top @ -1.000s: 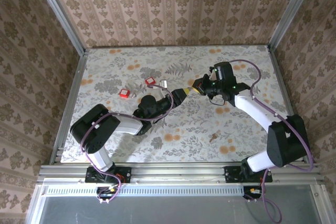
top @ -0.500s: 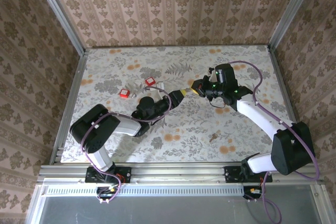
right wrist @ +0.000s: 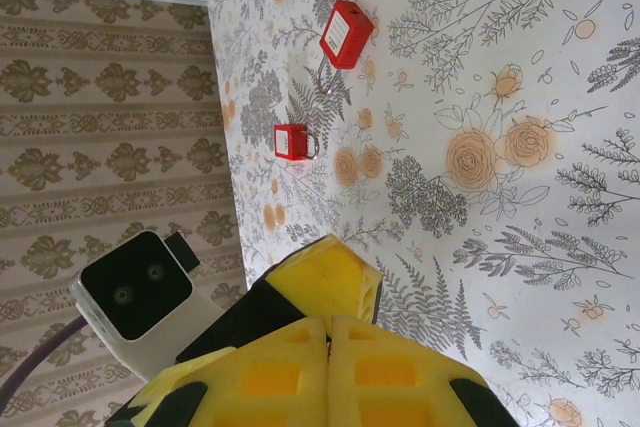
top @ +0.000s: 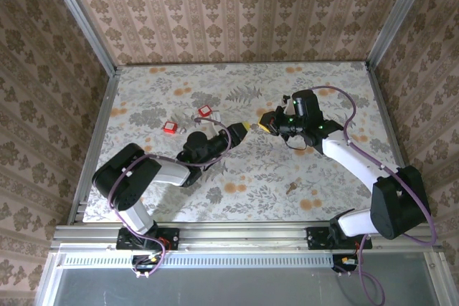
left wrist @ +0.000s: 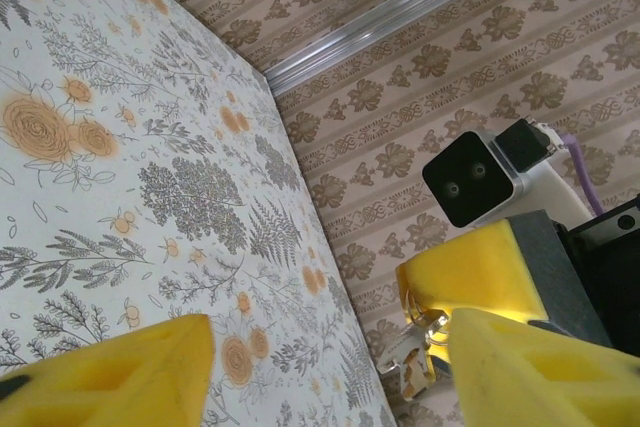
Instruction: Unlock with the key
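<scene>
Left wrist view showed the tiny metal key held above the floral table (top: pixel 323 84) by the pressed-together right gripper (top: pixel 266 124), close to the spread left gripper, their nearly touching yellow fingers (left wrist: pixel 470 272) risking colliding midair.

The tiny key is held above the flowered table (top: pixel 315 209) by the right gripper.

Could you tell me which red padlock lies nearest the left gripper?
The rear padlock, rightmost in the top view; the other padlock sits farther from the left gripper.
</scene>
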Robot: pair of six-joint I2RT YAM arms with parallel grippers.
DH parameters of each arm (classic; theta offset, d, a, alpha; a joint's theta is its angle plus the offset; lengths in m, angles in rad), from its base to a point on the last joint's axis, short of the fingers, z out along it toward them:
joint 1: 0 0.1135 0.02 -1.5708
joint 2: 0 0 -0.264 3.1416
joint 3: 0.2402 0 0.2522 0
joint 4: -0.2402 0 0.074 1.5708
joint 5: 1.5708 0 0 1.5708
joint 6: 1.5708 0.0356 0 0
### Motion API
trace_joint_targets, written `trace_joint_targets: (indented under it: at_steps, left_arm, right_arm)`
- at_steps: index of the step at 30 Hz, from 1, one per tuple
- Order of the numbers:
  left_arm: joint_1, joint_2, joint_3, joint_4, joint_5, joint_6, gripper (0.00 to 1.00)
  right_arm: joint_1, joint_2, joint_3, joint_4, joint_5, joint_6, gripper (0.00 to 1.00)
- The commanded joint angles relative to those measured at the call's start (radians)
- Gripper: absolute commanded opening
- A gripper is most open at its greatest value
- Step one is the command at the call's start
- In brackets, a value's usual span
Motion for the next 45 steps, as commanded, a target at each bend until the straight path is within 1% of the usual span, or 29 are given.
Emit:
trace_joint_targets:
  at_steps: [1, 5, 14, 16, 17, 18, 19, 21, 26, 29, 33, 39, 41, 42, 44, 45]
  left_arm:
    - [0.013, -0.02, 0.038, 0.016, 0.027, 0.024, 0.56]
    - [0.014, -0.023, 0.048, 0.001, 0.033, 0.036, 0.4]
    - [0.013, -0.034, 0.051, -0.051, 0.052, 0.058, 0.09]
    - [0.013, -0.044, 0.048, -0.069, 0.052, 0.063, 0.04]
    - [0.011, -0.055, 0.047, -0.092, 0.052, 0.069, 0.0]
    - [0.01, -0.068, 0.048, -0.117, 0.052, 0.081, 0.0]
    - [0.008, -0.082, 0.051, -0.148, 0.052, 0.092, 0.0]
    - [-0.001, -0.13, 0.062, -0.253, 0.044, 0.136, 0.0]
    - [-0.034, -0.271, 0.108, -0.587, -0.014, 0.266, 0.0]
    - [-0.043, -0.342, 0.114, -0.718, -0.052, 0.302, 0.0]
    - [-0.055, -0.41, 0.118, -0.863, -0.095, 0.328, 0.0]
    - [-0.054, -0.46, 0.112, -0.982, -0.127, 0.356, 0.0]
    - [-0.041, -0.465, 0.125, -1.018, -0.115, 0.365, 0.0]
    - [-0.033, -0.465, 0.134, -1.04, -0.101, 0.369, 0.0]
    - [-0.016, -0.465, 0.152, -1.08, -0.077, 0.381, 0.0]
    - [-0.008, -0.465, 0.16, -1.102, -0.066, 0.391, 0.0]
  right_arm:
    - [0.006, 0.0, -0.009, 0.03, -0.027, 0.02, 0.0]
    - [0.008, 0.003, -0.012, 0.047, -0.038, 0.026, 0.0]
    - [0.009, 0.043, -0.033, 0.09, -0.06, 0.036, 0.0]
    - [0.009, 0.052, -0.045, 0.118, -0.068, 0.043, 0.0]
    - [0.009, 0.056, -0.054, 0.136, -0.073, 0.048, 0.0]
    - [0.009, 0.061, -0.064, 0.16, -0.079, 0.056, 0.0]
    - [0.009, 0.066, -0.073, 0.183, -0.086, 0.063, 0.04]
    - [0.009, 0.077, -0.093, 0.228, -0.098, 0.07, 0.18]
    - [0.014, 0.108, -0.118, 0.319, -0.133, 0.06, 0.48]
    - [0.019, 0.121, -0.116, 0.327, -0.127, 0.025, 0.62]
    - [0.03, 0.149, -0.114, 0.364, -0.123, -0.005, 0.75]
    - [0.045, 0.208, -0.098, 0.435, -0.16, -0.037, 0.86]
    - [0.048, 0.21, -0.097, 0.432, -0.155, -0.057, 0.87]
    - [0.048, 0.205, -0.098, 0.427, -0.146, -0.069, 0.9]
    - [0.049, 0.184, -0.101, 0.414, -0.131, -0.104, 0.99]
    - [0.053, 0.168, -0.1, 0.397, -0.124, -0.129, 1.0]
